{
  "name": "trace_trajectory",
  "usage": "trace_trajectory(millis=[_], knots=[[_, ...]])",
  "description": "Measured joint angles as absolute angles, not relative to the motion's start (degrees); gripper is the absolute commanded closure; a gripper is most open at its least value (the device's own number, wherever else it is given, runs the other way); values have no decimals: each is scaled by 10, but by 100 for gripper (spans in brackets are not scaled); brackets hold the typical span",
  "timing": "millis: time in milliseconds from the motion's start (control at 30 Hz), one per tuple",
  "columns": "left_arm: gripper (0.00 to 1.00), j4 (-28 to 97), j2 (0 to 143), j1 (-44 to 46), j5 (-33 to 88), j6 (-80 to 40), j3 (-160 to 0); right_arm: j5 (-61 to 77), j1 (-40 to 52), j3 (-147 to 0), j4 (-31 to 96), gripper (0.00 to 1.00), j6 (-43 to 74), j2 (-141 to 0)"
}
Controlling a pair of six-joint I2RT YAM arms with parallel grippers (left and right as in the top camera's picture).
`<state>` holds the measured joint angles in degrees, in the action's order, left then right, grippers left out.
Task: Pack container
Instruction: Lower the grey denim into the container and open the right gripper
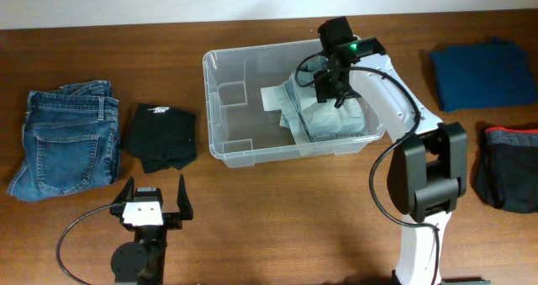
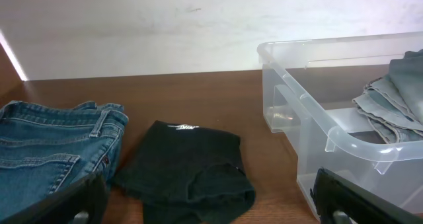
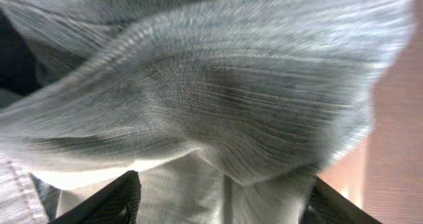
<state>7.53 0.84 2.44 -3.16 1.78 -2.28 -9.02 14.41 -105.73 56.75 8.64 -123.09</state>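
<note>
1. Clear container [image 1: 277,155] sits mid counter [image 1: 252,226], toward back edge; folded pale jeans [image 1: 336,117] in its right half.
2. Right pincer [image 1: 329,87]: jaws apart, over those jeans.
3. Left pincer [image 1: 154,186]: wide open, empty, front edge.

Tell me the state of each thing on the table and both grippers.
container, upright, open-topped, holding one garment.
pale denim garment, folded inside container.
blue jeans, folded on table, unpacked.
black garment, folded on table, unpacked.
navy garment, folded on table, unpacked.
dark garment with red band, on table, unpacked.
left gripper, open, empty.
right gripper, open above pale denim garment.
</note>
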Motion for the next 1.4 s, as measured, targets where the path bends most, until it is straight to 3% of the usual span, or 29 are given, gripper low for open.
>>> trace_trajectory(millis=[100,167,200,233,267,633,1133,1400], knots=[[1,75,8,24,-32,18,-23,-94,144,-1061,568,36,83,-1211],[1,75,8,24,-32,18,-23,-96,144,-1066,568,48,81,-1192],[1,75,8,24,-32,18,-23,-96,144,-1069,568,61,81,-1181],[0,75,8,24,-32,18,-23,-98,144,-1073,571,85,79,-1171],[1,75,8,24,-31,18,-23,-99,144,-1077,575,96,77,-1159],[0,75,8,24,-31,18,-23,-101,144,-1049,623,96,93,-1148],[0,75,8,24,-31,18,-23,-68,144,-788,374,96,105,-1144],[1,75,8,24,-32,18,-23,-61,144,-820,442,96,105,-1142]])
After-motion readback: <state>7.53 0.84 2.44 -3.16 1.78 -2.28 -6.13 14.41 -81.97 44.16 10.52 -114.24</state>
